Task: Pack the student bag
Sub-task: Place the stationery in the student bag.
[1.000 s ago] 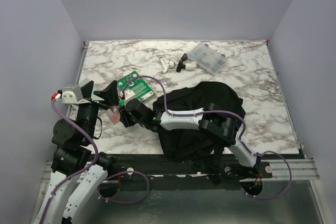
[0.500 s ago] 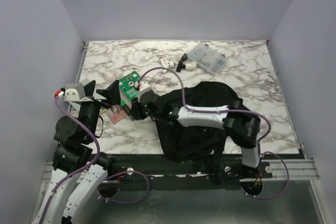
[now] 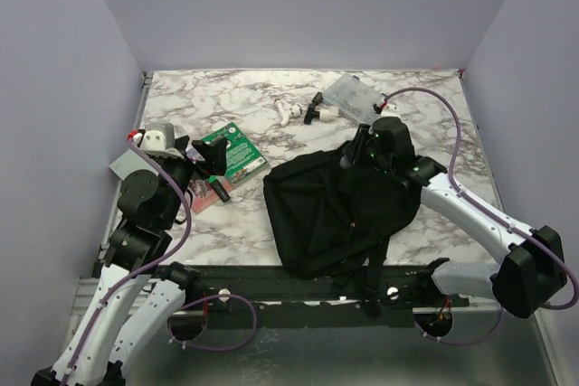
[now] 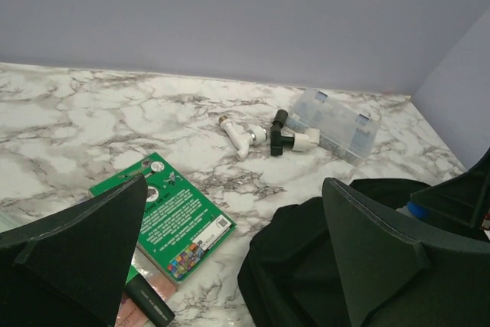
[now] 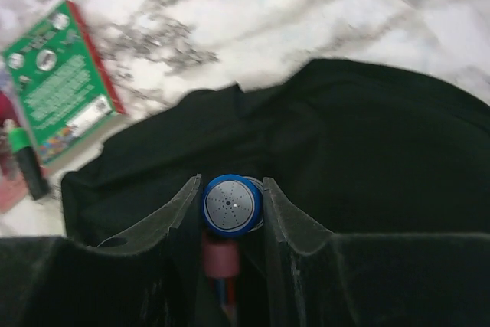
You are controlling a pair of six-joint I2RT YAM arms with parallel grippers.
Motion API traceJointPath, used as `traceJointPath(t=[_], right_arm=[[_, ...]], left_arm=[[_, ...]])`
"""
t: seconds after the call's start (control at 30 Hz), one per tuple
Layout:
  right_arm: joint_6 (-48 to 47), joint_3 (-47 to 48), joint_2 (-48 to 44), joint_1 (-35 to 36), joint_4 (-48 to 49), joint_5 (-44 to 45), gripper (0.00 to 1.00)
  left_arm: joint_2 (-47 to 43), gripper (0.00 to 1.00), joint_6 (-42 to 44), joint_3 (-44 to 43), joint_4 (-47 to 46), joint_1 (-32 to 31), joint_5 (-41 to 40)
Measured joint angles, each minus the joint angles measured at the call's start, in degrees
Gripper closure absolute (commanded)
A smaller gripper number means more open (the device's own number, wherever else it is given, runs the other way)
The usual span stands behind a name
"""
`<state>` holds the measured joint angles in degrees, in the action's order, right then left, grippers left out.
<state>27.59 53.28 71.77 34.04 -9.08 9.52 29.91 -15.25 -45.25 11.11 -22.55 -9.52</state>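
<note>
Student bag [image 3: 339, 210], black and slumped, lies on the near right part of the surface [image 3: 181, 97], a white marble-patterned top with grey veins. Its near edge reaches the dark rail where the arms are bolted. Pale lavender walls [image 3: 298, 6] close the surface in at the back and on both sides.

The right gripper [image 5: 232, 189] hangs over the far edge of the student bag, its fingers pressed to either side of a blue-capped cylinder [image 5: 232, 204]. The left gripper [image 4: 233, 185] stands spread wide and holds nothing, above a green card pack [image 3: 232, 153] left of the bag. A black marker with a green cap [image 3: 217, 190] lies just beside that pack. Near the back wall sit a clear plastic compartment box [image 3: 357, 101] and small white fittings [image 3: 291, 113], well apart from the bag.
</note>
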Motion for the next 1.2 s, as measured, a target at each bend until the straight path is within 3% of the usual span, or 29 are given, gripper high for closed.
traceJointPath(t=[0.2,0.37,0.53,0.9,1.2], right_arm=[[0.46,-0.57,0.76,-3.02,-12.63,-2.32,0.99],[0.44,-0.5,5.7,-3.02,-17.49,-9.64,0.99],[0.42,-0.33,8.92,-3.02,-18.14,-17.88,0.99],[0.44,2.43,9.05,-3.04,-20.94,-27.3,0.99],[-0.48,2.69,15.74,-3.02,-21.03,-34.58,0.98]], left_arm=[[2.27,0.02,-0.92,-0.07,1.2,0.0,1.46],[2.71,0.02,-1.44,-0.2,1.86,-0.02,1.57],[2.73,0.02,-1.55,-0.37,1.86,-0.02,1.57],[3.72,0.02,-1.7,-0.94,2.14,-0.02,1.57],[4.33,0.02,-1.73,-1.01,2.32,0.0,1.6]])
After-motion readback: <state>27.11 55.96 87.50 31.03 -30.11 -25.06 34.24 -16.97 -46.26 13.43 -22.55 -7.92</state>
